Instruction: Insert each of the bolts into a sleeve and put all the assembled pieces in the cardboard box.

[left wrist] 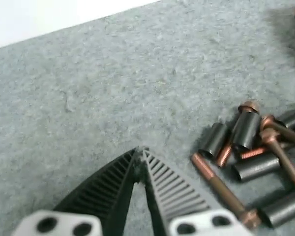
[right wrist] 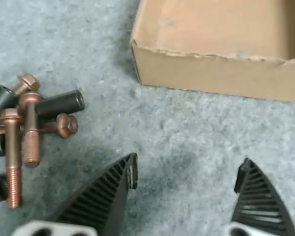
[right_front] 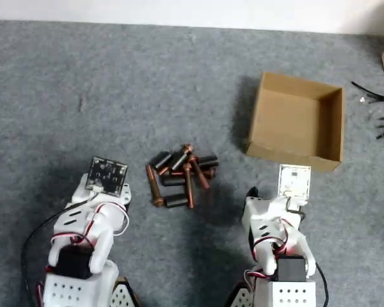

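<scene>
The bolts (right_front: 189,185) and sleeves (right_front: 174,181) lie in one loose heap at the middle of the table, between the two arms and to the left of the cardboard box (right_front: 291,155), apart from it. The high view takes in the whole heap: about five copper-coloured bolts with flanged hex heads, crossed over about five short, dark, smooth metal tubes. The left wrist view adds the threaded shanks, and there one bolt appears to pass through a sleeve, head at one end and tip at the other. The right wrist view shows one sleeve's hollow bore and the ragged top edge of the box's near wall.

The box is plain brown, open-topped and squarish, at the far right. The left gripper (left wrist: 140,160), at the near left of the heap, has its ribbed black jaws together on nothing. The right gripper (right wrist: 187,172), just short of the box, has its jaws wide apart. Everything rests on a fuzzy grey felt mat (right_front: 115,96). Small black parts (right_front: 379,121) lie at the far right edge.
</scene>
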`<control>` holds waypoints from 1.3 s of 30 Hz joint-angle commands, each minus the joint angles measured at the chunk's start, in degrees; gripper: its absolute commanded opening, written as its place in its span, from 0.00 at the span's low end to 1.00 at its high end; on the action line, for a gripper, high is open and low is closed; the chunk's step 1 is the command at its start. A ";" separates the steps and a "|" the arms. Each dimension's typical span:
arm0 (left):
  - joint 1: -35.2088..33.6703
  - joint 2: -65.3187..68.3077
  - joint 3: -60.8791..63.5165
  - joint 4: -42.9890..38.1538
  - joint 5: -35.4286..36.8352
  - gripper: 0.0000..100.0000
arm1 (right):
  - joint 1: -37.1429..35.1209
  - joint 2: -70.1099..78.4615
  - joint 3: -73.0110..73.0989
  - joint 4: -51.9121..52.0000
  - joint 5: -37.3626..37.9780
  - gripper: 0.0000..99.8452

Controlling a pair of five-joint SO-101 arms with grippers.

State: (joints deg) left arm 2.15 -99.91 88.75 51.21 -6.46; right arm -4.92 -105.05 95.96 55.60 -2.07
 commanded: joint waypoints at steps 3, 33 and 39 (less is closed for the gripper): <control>-2.24 18.51 -5.49 -8.18 1.05 0.01 | -4.26 2.33 -1.45 -0.48 4.22 0.30; -4.79 56.04 -17.45 -20.84 2.55 0.01 | -19.12 110.37 -71.87 -21.49 9.49 0.30; -4.79 56.04 -17.45 -20.92 2.55 0.01 | -22.02 111.43 -72.13 -21.23 13.54 0.30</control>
State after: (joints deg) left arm -2.59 -44.18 74.15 31.34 -4.09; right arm -25.14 6.59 26.15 34.86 9.71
